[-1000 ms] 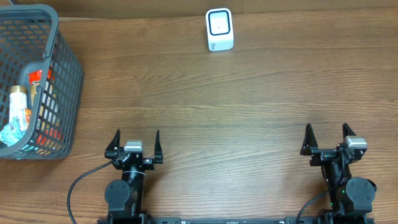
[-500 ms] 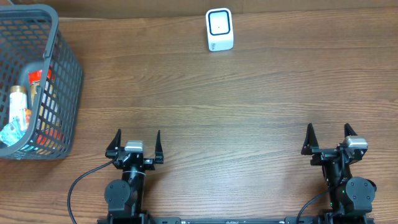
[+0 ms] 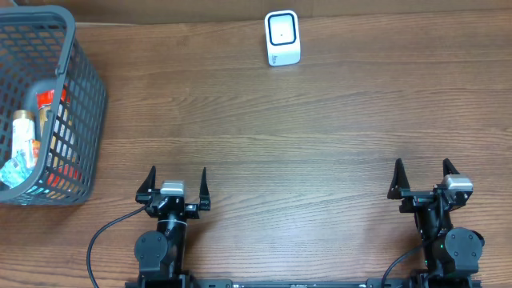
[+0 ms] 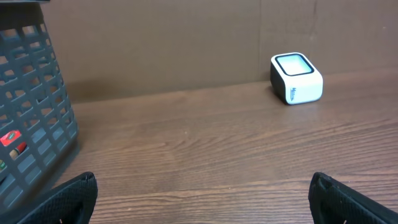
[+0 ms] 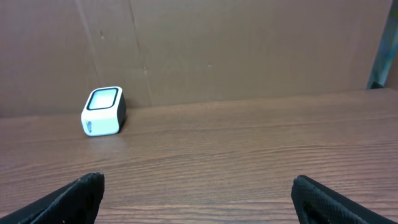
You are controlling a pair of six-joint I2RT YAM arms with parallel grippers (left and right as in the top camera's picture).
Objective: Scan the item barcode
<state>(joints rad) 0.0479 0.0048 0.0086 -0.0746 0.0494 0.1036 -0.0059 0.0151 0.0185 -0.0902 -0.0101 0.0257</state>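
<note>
Holding against the view a second ago, nothing has shifted: both arms sit parked at the near edge of the table and every object lies where it did.

The left gripper stands with its fingers spread as wide as they go and has nothing between them. The right gripper is spread just as wide and is likewise empty. Both point toward the far side.

The items to scan lie in the grey basket at the far left, well apart from either gripper: a bottle with a white cap, a red packet and a teal wrapper, crowded together. No barcode can be made out on them. The basket's left side runs out of the overhead view.

The white scanner stands at the far edge, just in front of the brown wall, a little right of the left arm's line and well left of the right arm's.

Between the grippers, the basket and the scanner stretches bare wood, widest across the middle and the whole right half.
</note>
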